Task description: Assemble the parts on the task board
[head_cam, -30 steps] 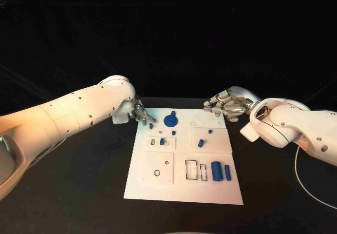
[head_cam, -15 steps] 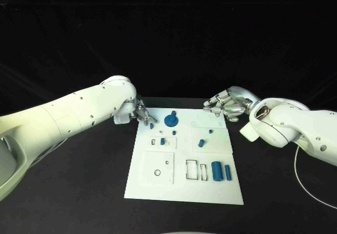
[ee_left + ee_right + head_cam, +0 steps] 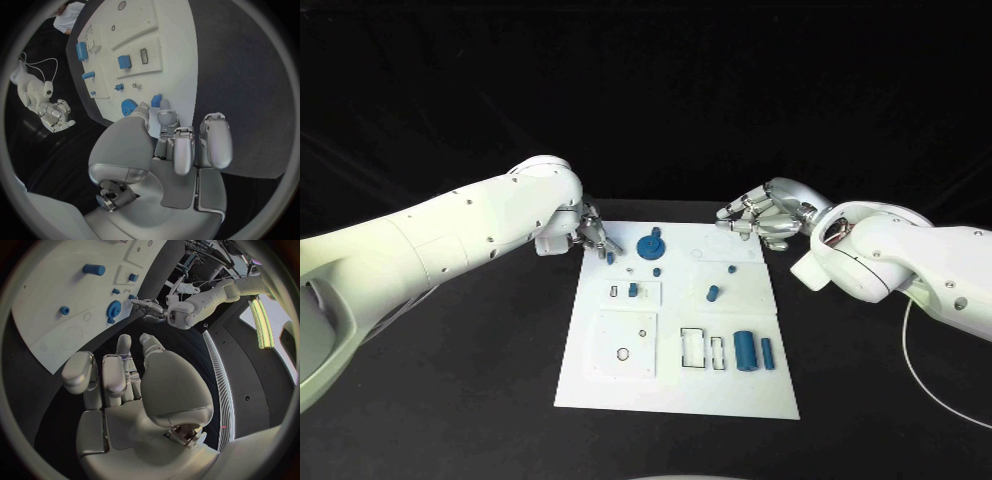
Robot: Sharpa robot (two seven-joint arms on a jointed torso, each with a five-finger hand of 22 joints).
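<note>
The white task board (image 3: 678, 372) lies in the middle of the black table. My left hand (image 3: 581, 235) hovers over its far left edge. Thumb and one fingertip (image 3: 165, 116) are around a small blue part (image 3: 610, 257) (image 3: 156, 100) that stands at the board's left edge; the other fingers are curled in. A blue gear (image 3: 651, 245) (image 3: 128, 106) sits just to the right of it. My right hand (image 3: 762, 215) (image 3: 125, 385) hangs at the board's far right corner, fingers curled in and holding nothing.
More blue parts stand on the board: a short peg (image 3: 633, 290), another peg (image 3: 713, 294), and a thick cylinder (image 3: 746, 350) beside a thin one (image 3: 766, 351) near the front right. A white cable (image 3: 923, 370) trails on the table at the right.
</note>
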